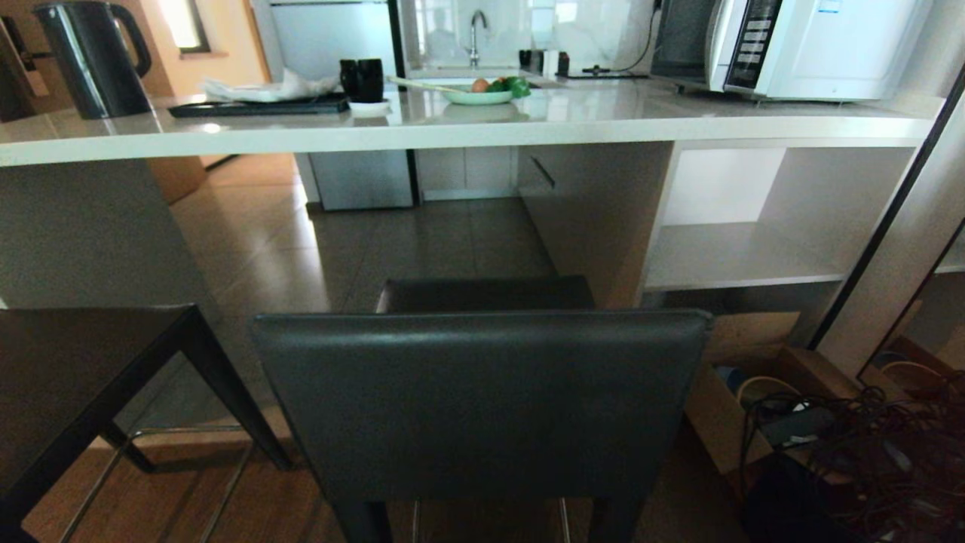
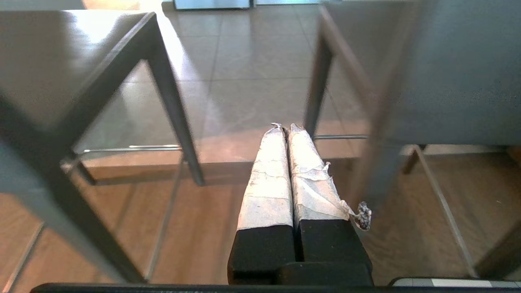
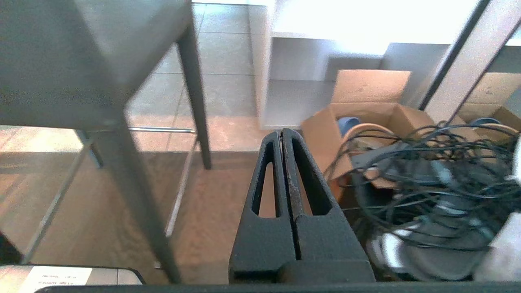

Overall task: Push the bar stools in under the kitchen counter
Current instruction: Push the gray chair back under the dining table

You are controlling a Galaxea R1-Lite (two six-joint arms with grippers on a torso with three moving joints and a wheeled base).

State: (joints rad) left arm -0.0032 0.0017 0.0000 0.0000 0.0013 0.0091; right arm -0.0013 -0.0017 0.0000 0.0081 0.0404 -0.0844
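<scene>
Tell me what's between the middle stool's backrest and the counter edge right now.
In the head view, only the bar stool's own dark seat and bare tiled floor lie before the kitchen counter. Nothing blocks the way.

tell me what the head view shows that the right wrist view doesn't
Only the head view shows the kitchen counter top with kettle, bowl and microwave, plus the second stool on the left. Only the right wrist view shows the right end effector, shut and holding nothing. Both show the nearer bar stool, the open shelves, the cardboard box and the tangled cables.
</scene>
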